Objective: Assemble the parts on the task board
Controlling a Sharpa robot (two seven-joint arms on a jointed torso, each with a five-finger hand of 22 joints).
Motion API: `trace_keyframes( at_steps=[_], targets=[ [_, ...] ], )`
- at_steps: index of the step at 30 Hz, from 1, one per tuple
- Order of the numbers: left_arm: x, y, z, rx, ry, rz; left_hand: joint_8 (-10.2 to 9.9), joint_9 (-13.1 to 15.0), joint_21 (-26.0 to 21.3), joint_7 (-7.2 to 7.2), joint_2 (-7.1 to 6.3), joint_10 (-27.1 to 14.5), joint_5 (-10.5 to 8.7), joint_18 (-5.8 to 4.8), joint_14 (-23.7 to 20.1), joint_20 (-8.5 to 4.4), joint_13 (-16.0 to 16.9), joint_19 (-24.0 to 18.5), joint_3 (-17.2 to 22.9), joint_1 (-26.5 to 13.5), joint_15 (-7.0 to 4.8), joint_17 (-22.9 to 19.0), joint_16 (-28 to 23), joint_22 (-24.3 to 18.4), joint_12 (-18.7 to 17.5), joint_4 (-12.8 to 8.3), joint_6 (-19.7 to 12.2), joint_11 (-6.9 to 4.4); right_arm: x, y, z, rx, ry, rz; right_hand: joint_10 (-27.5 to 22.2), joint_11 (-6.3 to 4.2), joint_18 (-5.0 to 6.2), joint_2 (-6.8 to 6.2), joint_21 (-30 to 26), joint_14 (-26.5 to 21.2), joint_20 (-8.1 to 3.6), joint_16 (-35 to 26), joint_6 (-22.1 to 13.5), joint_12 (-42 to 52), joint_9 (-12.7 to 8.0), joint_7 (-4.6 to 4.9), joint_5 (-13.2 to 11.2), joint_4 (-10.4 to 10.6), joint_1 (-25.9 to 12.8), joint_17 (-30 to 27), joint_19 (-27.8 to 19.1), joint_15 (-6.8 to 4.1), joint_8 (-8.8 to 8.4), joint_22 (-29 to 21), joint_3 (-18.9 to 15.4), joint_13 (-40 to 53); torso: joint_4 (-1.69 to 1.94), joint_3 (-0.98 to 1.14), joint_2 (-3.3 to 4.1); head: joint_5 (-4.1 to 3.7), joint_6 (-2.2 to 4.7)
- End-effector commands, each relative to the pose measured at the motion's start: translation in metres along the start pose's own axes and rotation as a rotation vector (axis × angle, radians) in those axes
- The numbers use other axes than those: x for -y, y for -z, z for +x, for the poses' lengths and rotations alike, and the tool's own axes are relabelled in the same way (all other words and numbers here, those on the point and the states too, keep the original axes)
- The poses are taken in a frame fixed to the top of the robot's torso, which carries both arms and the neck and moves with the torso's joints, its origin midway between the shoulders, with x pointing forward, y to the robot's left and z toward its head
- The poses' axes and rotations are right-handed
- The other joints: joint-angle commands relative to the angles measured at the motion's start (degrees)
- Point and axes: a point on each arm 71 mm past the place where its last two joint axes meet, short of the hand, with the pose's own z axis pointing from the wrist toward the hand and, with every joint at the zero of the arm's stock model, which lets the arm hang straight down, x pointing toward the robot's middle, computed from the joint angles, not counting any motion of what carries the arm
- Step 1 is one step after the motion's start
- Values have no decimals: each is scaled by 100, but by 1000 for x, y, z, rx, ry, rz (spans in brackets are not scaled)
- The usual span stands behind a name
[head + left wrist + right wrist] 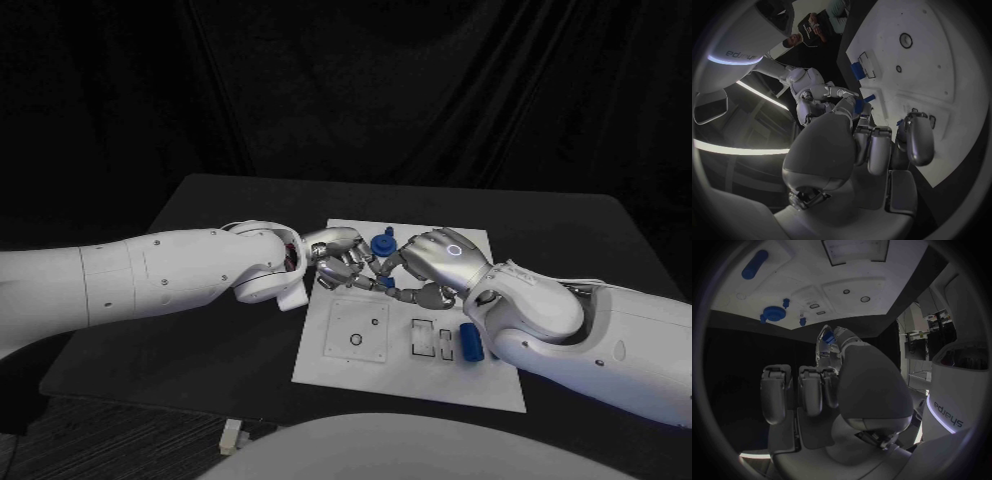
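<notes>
I see the white task board (411, 345) at the frame's centre, a long blue part (470, 343) lying on its lower right. Above, my left hand (335, 250) and right hand (433, 262) meet. The left wrist view reveals the right hand's fingertips pinching a small blue part (859, 103). The left fingers are curled nearly shut. A round blue part (382, 243) stands farther back.

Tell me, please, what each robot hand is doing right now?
Left robot hand: fingers curled, grip cannot be told.
Right robot hand: pinching a small blue part.
</notes>
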Motion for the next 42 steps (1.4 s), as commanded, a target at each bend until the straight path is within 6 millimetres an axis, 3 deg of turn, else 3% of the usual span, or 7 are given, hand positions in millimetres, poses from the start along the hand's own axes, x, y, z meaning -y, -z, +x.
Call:
trace_keyframes(
  at_steps=[1, 17, 20, 28, 32, 42],
  targets=[
    [3, -1, -1, 21, 10, 42, 53, -1, 37, -9, 60, 141, 37, 48, 412, -48, 972, 0, 61, 137, -61, 1228, 39, 1040, 16, -15, 97, -54, -2, 0, 0, 2, 5, -10, 608, 36, -38, 68, -7, 566, 45, -39, 24, 21, 6, 11, -9, 21, 14, 1334, 590, 50, -6, 1498, 3, 1509, -1, 0, 0, -4, -1],
    [4, -2, 1, 25, 10, 55, 375, 127, 85, -118, 39, 220, 371, 40, 441, -126, 1027, 28, 315, 255, -145, 1261, 78, 1051, 102, -216, 343, -152, -4, -1, 2, 3, 11, -17, 608, 40, -35, 77, -14, 565, 48, -41, 9, 21, 6, 14, -13, 13, 30, 1331, 586, 53, -18, 1496, 16, 1509, 0, 0, 0, 16, -1],
    [4, -3, 1, 24, 10, 51, 455, 169, 94, -135, 41, 241, 242, 38, 449, -147, 1037, 35, 437, 288, -165, 1269, 87, 1053, 119, -292, 372, -171, -4, -1, 2, 2, 20, -20, 608, 40, -35, 81, -16, 564, 49, -42, 3, 21, 7, 13, -14, 6, 41, 1329, 584, 54, -24, 1495, 22, 1509, -1, 0, 0, 26, -1],
    [1, -3, 1, 28, 11, 26, 582, 240, 97, -152, 32, 262, 295, 38, 452, -169, 1046, 37, 644, 313, -185, 1271, 90, 1053, 133, -395, 423, -191, -5, 1, 2, -7, 50, -32, 608, 39, -31, 66, -29, 565, 55, -41, -56, 21, 3, 15, -46, -9, 55, 1332, 577, 57, -65, 1490, 25, 1509, -1, 0, 1, 52, -1],
    [-2, -3, 0, 38, 10, -9, 622, 266, 107, -151, 23, 268, 273, 36, 454, -176, 1047, 42, 786, 275, -189, 1272, 92, 1056, 134, -427, 400, -192, -4, 4, 3, -15, 68, -33, 608, -52, -25, 17, -51, 567, 17, -33, -447, 21, -69, 4, -499, 39, 20, 1344, 563, -4, -303, 1482, -16, 1509, 0, 0, -1, 45, -1],
    [-10, 0, -1, 49, 13, -94, 740, 342, 68, -139, -5, 243, -90, 43, 434, -174, 1011, 14, 1276, 74, -179, 1237, 61, 1043, 85, -537, 282, -179, 6, 16, 1, -7, 99, -14, 608, -70, -17, -22, -80, 565, -11, -35, -756, 21, -166, -7, -761, 125, 15, 1338, 545, -25, -501, 1471, -55, 1509, -4, 2, -2, 44, -1]
  ],
)
